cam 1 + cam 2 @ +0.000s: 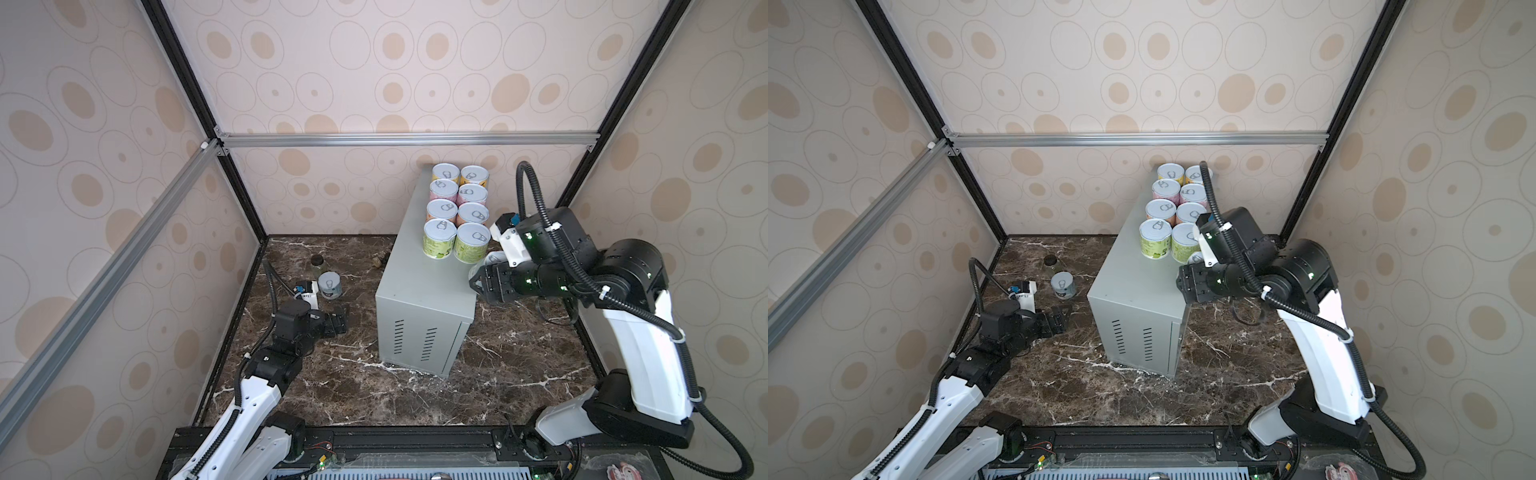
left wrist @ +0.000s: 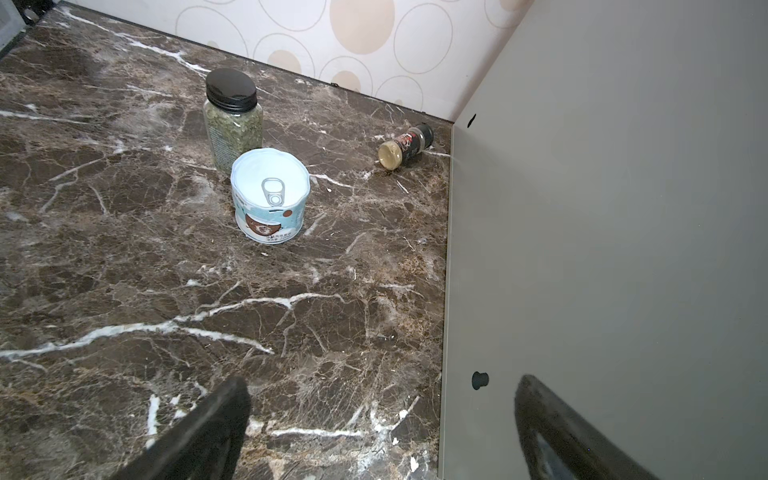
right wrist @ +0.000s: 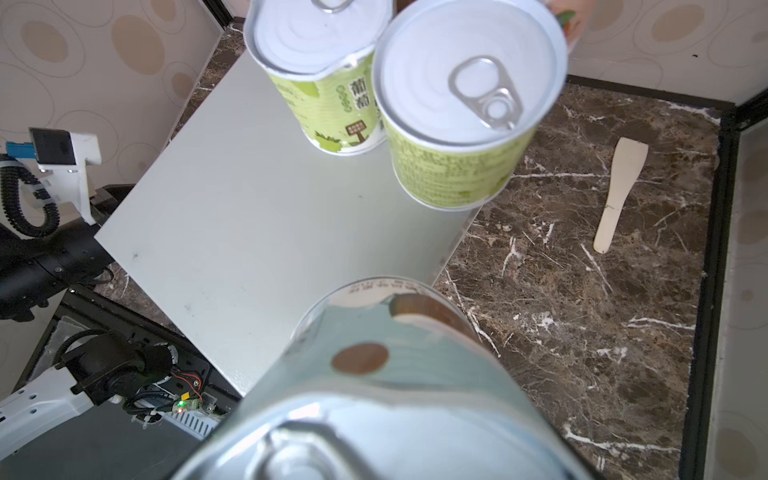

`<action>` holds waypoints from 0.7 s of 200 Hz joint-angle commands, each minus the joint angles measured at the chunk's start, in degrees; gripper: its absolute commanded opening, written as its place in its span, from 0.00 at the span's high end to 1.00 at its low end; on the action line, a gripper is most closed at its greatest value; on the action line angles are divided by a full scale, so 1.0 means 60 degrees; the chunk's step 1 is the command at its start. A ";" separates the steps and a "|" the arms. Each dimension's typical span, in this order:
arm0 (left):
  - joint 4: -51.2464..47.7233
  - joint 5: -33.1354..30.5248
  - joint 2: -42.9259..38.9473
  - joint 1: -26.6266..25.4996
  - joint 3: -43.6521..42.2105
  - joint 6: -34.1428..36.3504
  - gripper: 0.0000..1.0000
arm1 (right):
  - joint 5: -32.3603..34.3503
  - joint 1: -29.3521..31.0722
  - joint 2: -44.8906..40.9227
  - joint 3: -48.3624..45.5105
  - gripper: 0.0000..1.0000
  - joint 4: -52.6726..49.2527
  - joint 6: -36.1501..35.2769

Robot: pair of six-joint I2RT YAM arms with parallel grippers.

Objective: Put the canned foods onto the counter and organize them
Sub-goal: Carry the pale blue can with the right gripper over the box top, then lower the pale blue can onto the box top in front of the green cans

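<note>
Eight tins (image 1: pixel 441 210) stand upright in two close columns on the far half of the counter (image 1: pixel 419 286), with the green-labelled pair nearest. A ninth, white-blue tin (image 3: pixel 386 374) is clamped in the right gripper (image 1: pixel 478 279), whose jaws are partly closed around it at the counter's right edge, just nearer than the green pair. A tenth tin (image 1: pixel 329 285) stands on the marble surface (image 1: pixel 374 395) to the left, just beside a black-lidded jar (image 1: pixel 318 262). The left gripper (image 2: pixel 382 386) is spread wide and empty, low over the marble nearby.
</note>
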 commanded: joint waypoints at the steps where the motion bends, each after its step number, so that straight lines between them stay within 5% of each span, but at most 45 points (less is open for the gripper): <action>1: 0.0139 0.0083 -0.0043 0.0089 0.0009 0.0179 0.01 | 0.0781 0.0222 0.0170 0.0425 0.41 -0.0951 0.0223; 140: 0.0155 0.0226 -0.0148 0.0080 0.0001 0.0164 0.01 | 0.1614 0.0708 0.1392 0.0793 0.38 -0.1465 0.0397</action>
